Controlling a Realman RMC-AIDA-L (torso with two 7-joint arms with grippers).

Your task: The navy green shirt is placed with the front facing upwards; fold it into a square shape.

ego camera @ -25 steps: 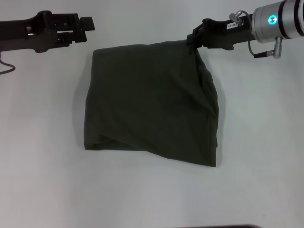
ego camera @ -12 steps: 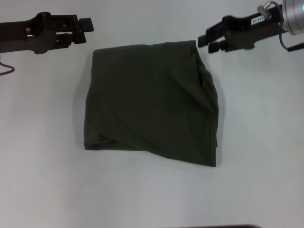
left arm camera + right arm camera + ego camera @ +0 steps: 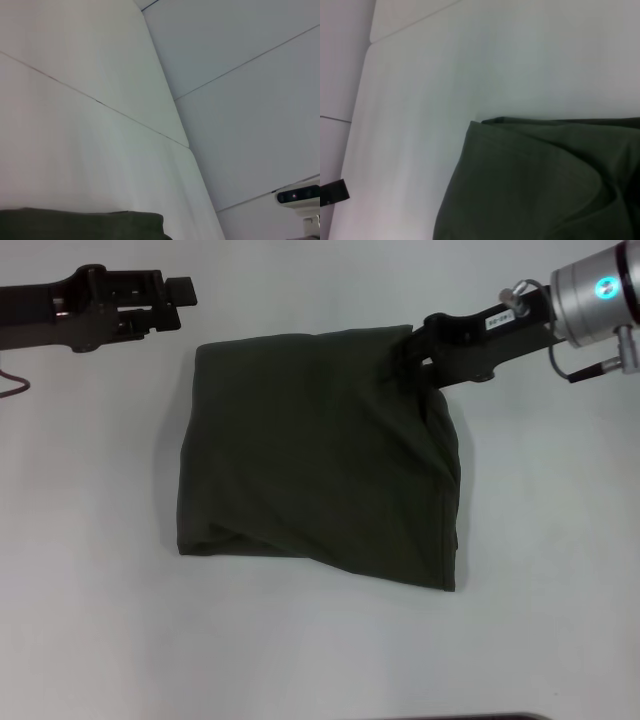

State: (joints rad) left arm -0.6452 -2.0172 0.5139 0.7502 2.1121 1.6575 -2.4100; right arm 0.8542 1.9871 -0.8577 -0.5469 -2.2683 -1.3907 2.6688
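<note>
White table bears the roughly square folded navy green shirt; right hand grip unclear.

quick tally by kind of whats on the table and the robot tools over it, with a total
shirts: 1, the dark green shirt folded into a rough square on the white table
robot tools: 2, the left tool held clear of the shirt past its far left corner, the right tool at its far right corner
total: 3

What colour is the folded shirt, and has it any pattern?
The navy green shirt is plain dark olive green, no pattern visible; the head view shows it best.
</note>
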